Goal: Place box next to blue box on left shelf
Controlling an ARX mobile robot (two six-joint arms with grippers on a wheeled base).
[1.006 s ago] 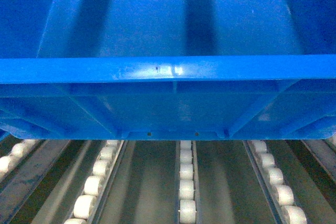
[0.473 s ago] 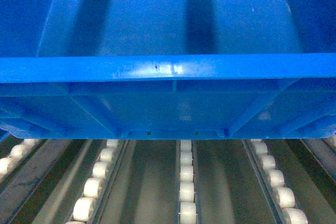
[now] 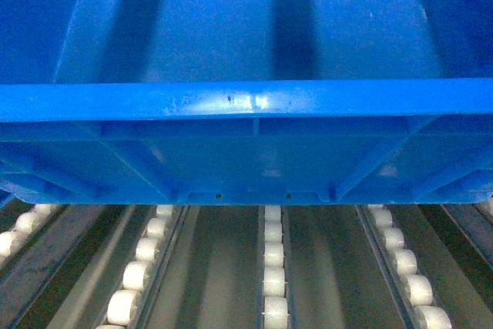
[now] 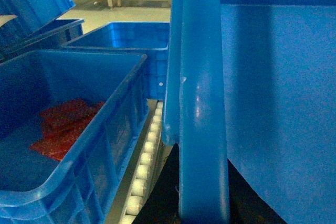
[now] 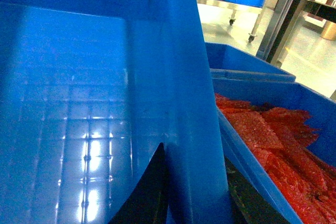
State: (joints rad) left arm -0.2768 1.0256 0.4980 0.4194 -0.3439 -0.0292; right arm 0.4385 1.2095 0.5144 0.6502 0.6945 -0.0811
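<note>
The box, a large bright-blue open crate, fills the upper head view, and its ribbed near wall hangs just above the left shelf's white rollers. My left gripper is shut on the box's left rim, with a dark finger on either side. On the right rim my right gripper is shut the same way, its dark fingers straddling the wall. To the left, a blue box holding red bags sits on the shelf, with a row of rollers between it and the held box.
Another blue crate full of red bags stands close against the right side. More blue crates sit behind the left one. Grey rails run between the roller rows. A metal rack leg on a castor stands at the far right.
</note>
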